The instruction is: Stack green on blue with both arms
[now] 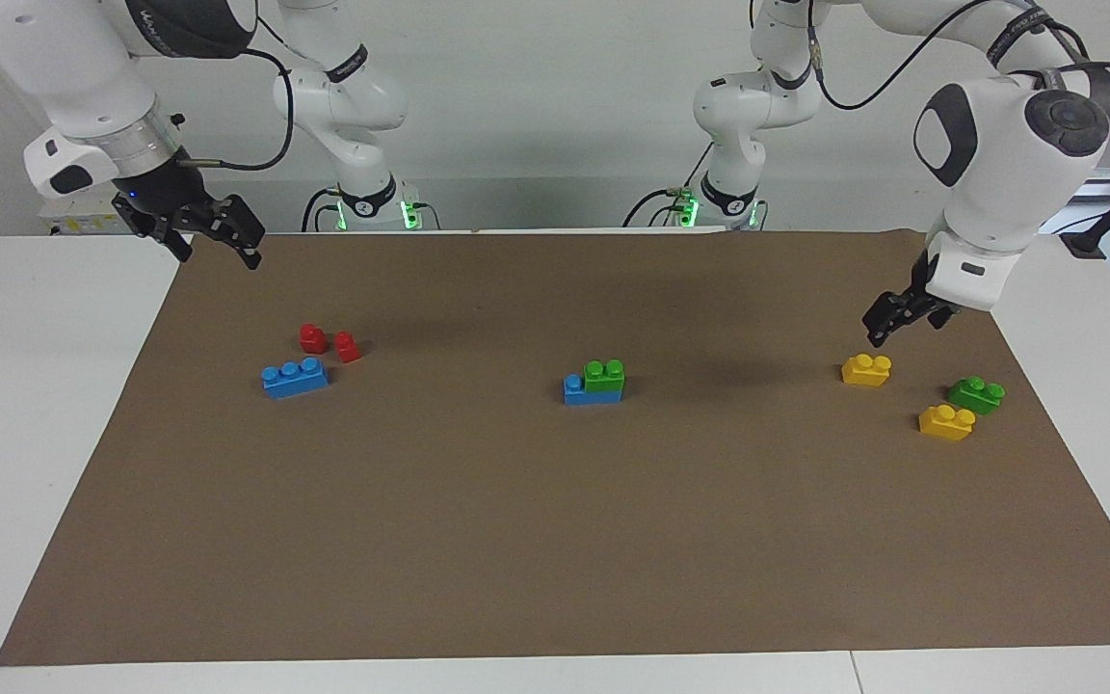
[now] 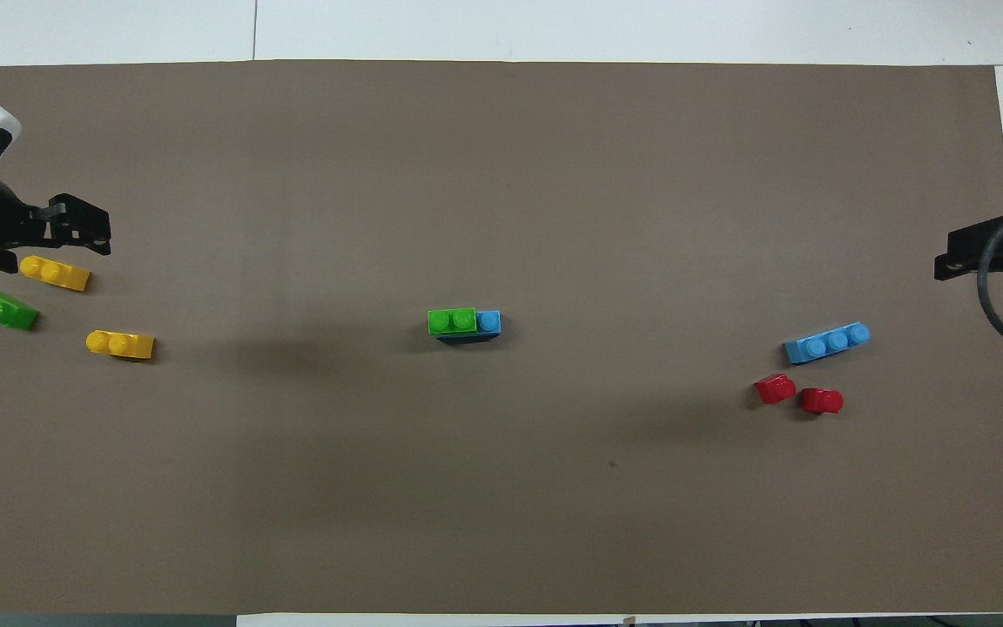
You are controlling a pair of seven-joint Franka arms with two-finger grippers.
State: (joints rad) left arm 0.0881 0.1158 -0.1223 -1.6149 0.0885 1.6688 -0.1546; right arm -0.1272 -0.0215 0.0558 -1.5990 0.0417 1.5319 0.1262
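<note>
The bright-green brick [image 1: 605, 374] sits stacked on a sky-blue brick [image 1: 575, 389] at the middle of the mat, covering two of its studs. The stack also shows in the overhead view, green [image 2: 452, 320] on blue [image 2: 488, 321]. A second blue brick [image 1: 295, 377] lies alone toward the right arm's end. My left gripper [image 1: 907, 331] is open and empty, raised over the mat beside a yellow brick [image 1: 866, 369]. My right gripper [image 1: 218, 258] is open and empty, raised over the mat's edge at the right arm's end.
Two red pieces [image 1: 329, 342] lie just nearer to the robots than the lone blue brick. A darker green brick [image 1: 976, 393] and a second yellow brick [image 1: 946, 421] lie toward the left arm's end. The brown mat [image 1: 555, 540] covers the table.
</note>
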